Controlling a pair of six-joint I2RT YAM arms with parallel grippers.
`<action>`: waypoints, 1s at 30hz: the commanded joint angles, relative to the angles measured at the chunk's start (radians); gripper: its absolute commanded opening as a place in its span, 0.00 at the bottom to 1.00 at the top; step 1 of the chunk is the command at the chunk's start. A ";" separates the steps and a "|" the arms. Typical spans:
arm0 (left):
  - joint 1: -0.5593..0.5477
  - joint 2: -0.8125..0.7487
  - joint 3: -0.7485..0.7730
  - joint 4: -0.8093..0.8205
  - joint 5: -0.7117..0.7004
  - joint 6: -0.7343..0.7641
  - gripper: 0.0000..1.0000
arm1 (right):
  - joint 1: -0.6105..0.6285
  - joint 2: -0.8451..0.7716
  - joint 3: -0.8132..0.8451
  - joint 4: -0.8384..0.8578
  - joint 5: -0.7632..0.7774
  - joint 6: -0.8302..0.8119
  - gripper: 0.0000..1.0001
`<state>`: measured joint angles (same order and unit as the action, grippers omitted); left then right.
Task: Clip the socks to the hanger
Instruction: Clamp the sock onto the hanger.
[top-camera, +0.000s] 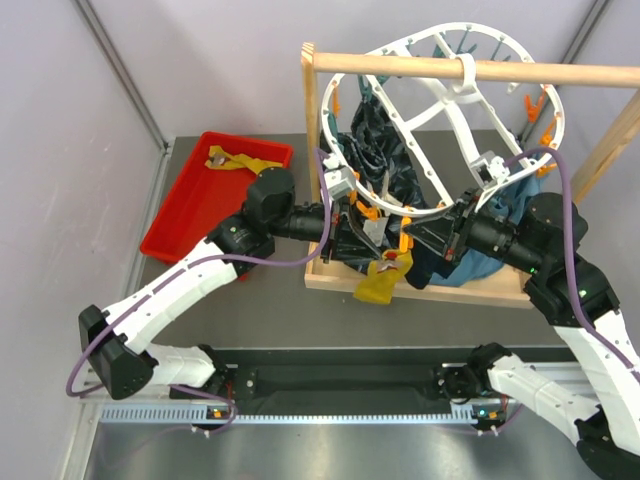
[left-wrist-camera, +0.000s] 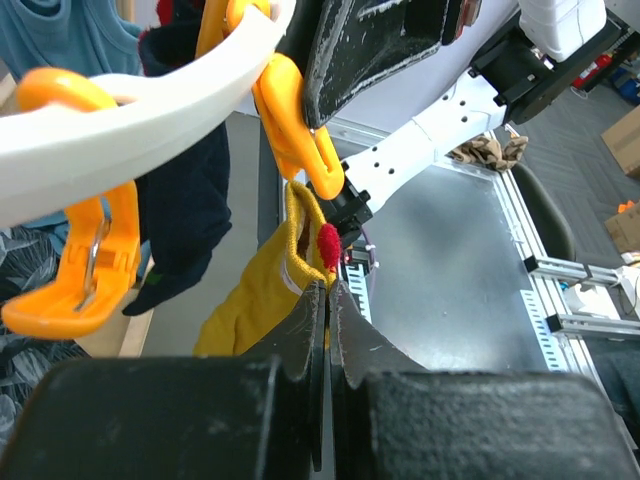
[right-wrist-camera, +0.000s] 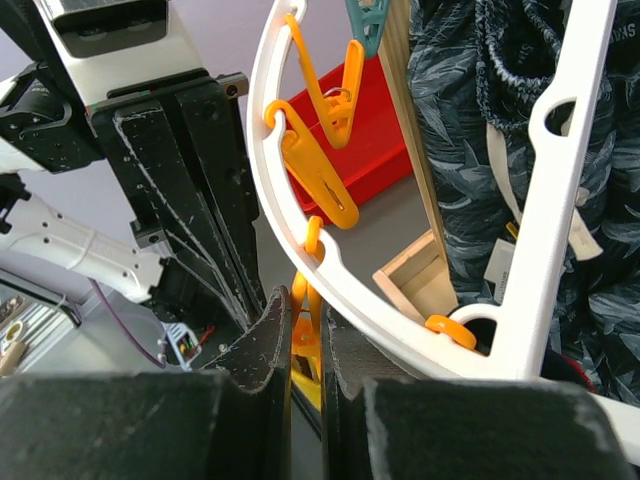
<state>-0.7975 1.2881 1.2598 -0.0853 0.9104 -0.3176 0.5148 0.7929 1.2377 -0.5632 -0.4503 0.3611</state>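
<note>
The white oval hanger (top-camera: 327, 115) hangs from a wooden rod. A mustard-yellow sock (top-camera: 378, 283) dangles under its near rim. My left gripper (top-camera: 362, 237) is shut on that sock's cuff (left-wrist-camera: 250, 300), just below an orange clip (left-wrist-camera: 300, 130). My right gripper (top-camera: 408, 240) faces it from the right and is shut on the same orange clip (right-wrist-camera: 305, 330), which hangs from the white rim (right-wrist-camera: 265, 170). In the left wrist view a navy sock (left-wrist-camera: 185, 200) hangs from the rim beside another orange clip (left-wrist-camera: 80, 270).
A red tray (top-camera: 180, 210) at the left holds another yellow sock (top-camera: 240, 160). The wooden rack (top-camera: 560, 72) stands on a frame base (top-camera: 430, 290). A dark patterned cloth (top-camera: 385, 160) and a teal cloth (top-camera: 490, 260) hang inside the hanger, close behind both grippers.
</note>
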 joint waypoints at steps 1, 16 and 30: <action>-0.006 0.007 0.050 0.071 -0.001 0.017 0.00 | 0.004 -0.003 -0.003 0.071 -0.056 0.006 0.00; -0.012 -0.004 0.069 0.078 0.030 0.008 0.00 | 0.004 -0.009 -0.012 0.075 -0.059 0.009 0.00; -0.014 -0.019 0.076 0.150 -0.001 -0.009 0.00 | 0.004 -0.024 -0.023 0.077 -0.068 0.021 0.00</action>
<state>-0.8070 1.2987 1.2911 -0.0162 0.9146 -0.3233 0.5148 0.7780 1.2175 -0.5419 -0.4587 0.3710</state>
